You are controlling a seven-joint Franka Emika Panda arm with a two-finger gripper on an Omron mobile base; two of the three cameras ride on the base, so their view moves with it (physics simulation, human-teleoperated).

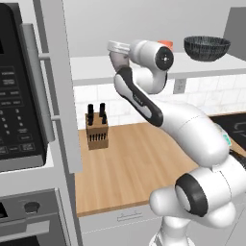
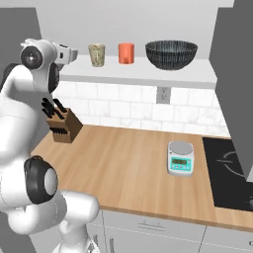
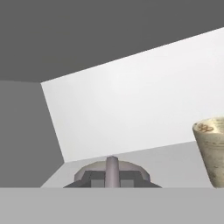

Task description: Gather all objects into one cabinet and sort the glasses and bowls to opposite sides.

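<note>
Up top, cabinet: the wide wall cabinet hangs over the desk, and its thick white bottom board carries the task's things.
Jaws: together, clamped on the grey cup at the cabinet's left end. I cannot tell whether the cup's foot touches the board.
Right base view: the beige cup, orange cup and black bowl stand in a row from left to right, each apart from the next. A small scale and a black cooktop sit on the desk's right part.
Left base view: a microwave panel stands at the near left. The arm covers the beige cup and leaves only a sliver of the orange one.
Hand view: the grey cup's rim lies low in the middle. The beige cup is to its right and farther in, and the cabinet's left inner wall and pale back wall lie beyond.
Count: three cups, one bowl, one knife block, one scale.
Edges and room: bare board runs from the grey cup to the left wall and the back wall. More bare board lies right of the bowl. The desk's middle is open wood between the knife block and the scale.
</note>
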